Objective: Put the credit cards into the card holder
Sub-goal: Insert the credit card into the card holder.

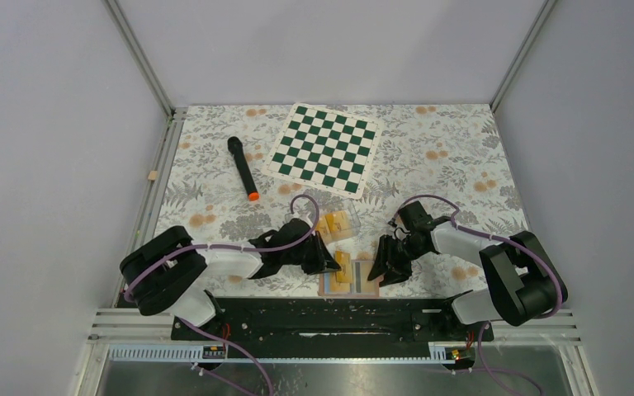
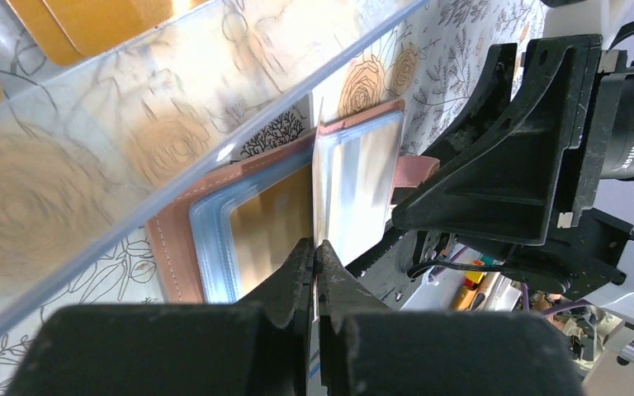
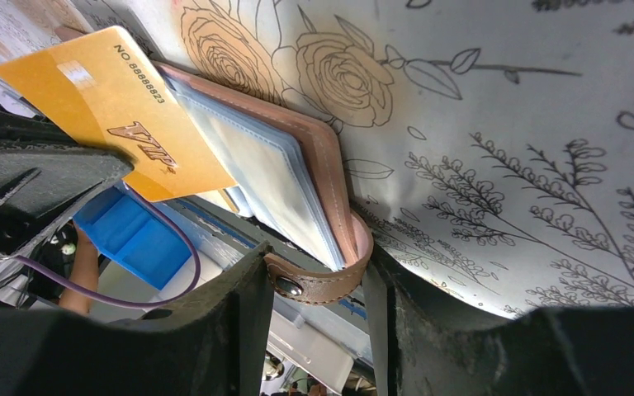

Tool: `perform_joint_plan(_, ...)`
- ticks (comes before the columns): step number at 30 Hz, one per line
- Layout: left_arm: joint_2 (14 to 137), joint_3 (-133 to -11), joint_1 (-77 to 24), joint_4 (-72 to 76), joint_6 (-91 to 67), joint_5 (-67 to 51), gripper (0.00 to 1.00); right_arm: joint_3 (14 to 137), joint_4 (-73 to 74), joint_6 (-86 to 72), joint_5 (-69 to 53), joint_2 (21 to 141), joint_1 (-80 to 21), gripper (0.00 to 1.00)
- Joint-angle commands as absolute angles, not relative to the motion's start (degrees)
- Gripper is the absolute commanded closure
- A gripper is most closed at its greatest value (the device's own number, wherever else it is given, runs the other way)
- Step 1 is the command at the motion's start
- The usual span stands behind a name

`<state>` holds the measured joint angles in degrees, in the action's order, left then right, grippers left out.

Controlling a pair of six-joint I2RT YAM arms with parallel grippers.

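My left gripper [image 2: 315, 249] is shut on the lower edge of a thin credit card [image 2: 355, 186], held edge-on with its top at the pockets of the card holder [image 2: 173, 247]. From the right wrist view the same card [image 3: 124, 107] is yellow-orange with a number and "VIP". The tan card holder [image 3: 330, 173] lies open with light blue pockets. My right gripper [image 3: 314, 276] has its fingers around the holder's edge and snap tab [image 3: 322, 285]. In the top view the left gripper [image 1: 324, 257] and right gripper [image 1: 386, 266] face each other across the holder [image 1: 367, 275].
A clear plastic compartment box [image 1: 330, 285] with more yellow cards [image 1: 336, 223] lies beside the holder; its wall crosses the left wrist view [image 2: 215, 107]. A green-white chessboard [image 1: 324, 148] and a black microphone with an orange tip [image 1: 243, 168] lie further back.
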<state>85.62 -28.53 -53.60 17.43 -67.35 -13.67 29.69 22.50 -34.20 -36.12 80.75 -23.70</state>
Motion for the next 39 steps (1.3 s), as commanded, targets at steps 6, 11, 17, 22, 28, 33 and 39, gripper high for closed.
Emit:
perform_joint_plan(6,82.03,-28.53,-53.96,20.44,-67.77,-11.90,1.00,29.18,21.63,-33.22,-35.34,81.49,-24.17,0.51)
perform_joint_plan(11,82.07,-29.32,-53.92,19.52,-67.09,-11.61,1.00,29.05,21.70,-33.12,-35.36,81.56,-24.17,0.51)
perform_joint_plan(17,83.81,-28.69,-53.88,21.29,-67.59,-12.30,1.00,29.04,21.69,-33.04,-35.45,81.66,-24.17,0.51)
perform_joint_plan(22,85.43,-28.79,-53.96,22.91,-68.11,-13.05,1.00,28.91,21.59,-33.04,-35.47,81.74,-24.17,0.51)
perform_joint_plan(28,87.33,-29.35,-54.20,23.92,-68.29,-13.77,1.00,28.99,21.55,-32.98,-35.44,81.74,-24.17,0.51)
perform_joint_plan(33,87.25,-29.05,-54.64,24.39,-68.59,-13.73,1.00,28.93,21.46,-33.02,-35.60,81.84,-24.17,0.51)
perform_joint_plan(39,87.34,-28.70,-55.82,24.87,-69.23,-13.70,1.00,28.60,20.81,-33.34,-35.78,82.01,-24.19,0.51)
